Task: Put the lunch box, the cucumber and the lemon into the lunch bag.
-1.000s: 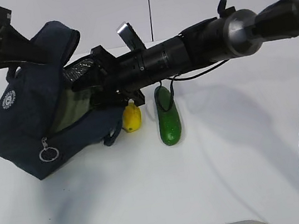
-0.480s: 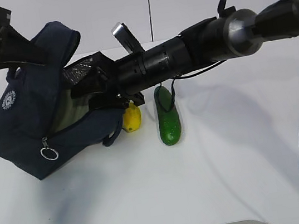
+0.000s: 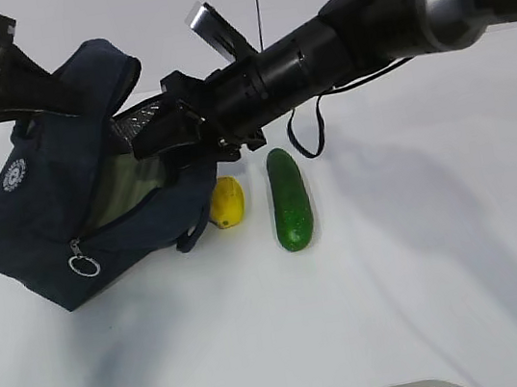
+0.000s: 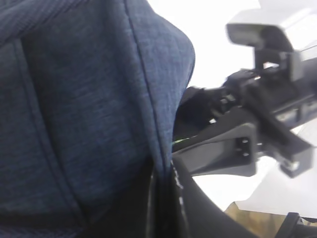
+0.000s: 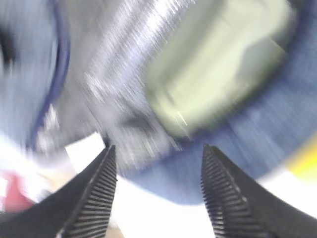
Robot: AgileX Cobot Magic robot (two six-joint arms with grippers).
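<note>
The navy lunch bag (image 3: 48,215) lies tilted at the left, its mouth facing right. My left gripper (image 3: 24,87) is shut on the bag's upper rim (image 4: 148,124) and holds it up. The pale green lunch box (image 3: 131,188) sits inside the bag, also in the blurred right wrist view (image 5: 218,64). My right gripper (image 3: 148,137) is open and empty at the bag's mouth. The yellow lemon (image 3: 227,201) and the dark green cucumber (image 3: 289,199) lie on the table right of the bag.
The white table (image 3: 398,280) stretches to the right and front. A cable (image 3: 309,137) hangs from the right arm above the cucumber. The bag's silver ring pull (image 3: 84,266) hangs at its front.
My right arm has lifted a little, its gripper still at the bag's mouth. The lunch box stays inside. The lemon and cucumber are now uncovered.
</note>
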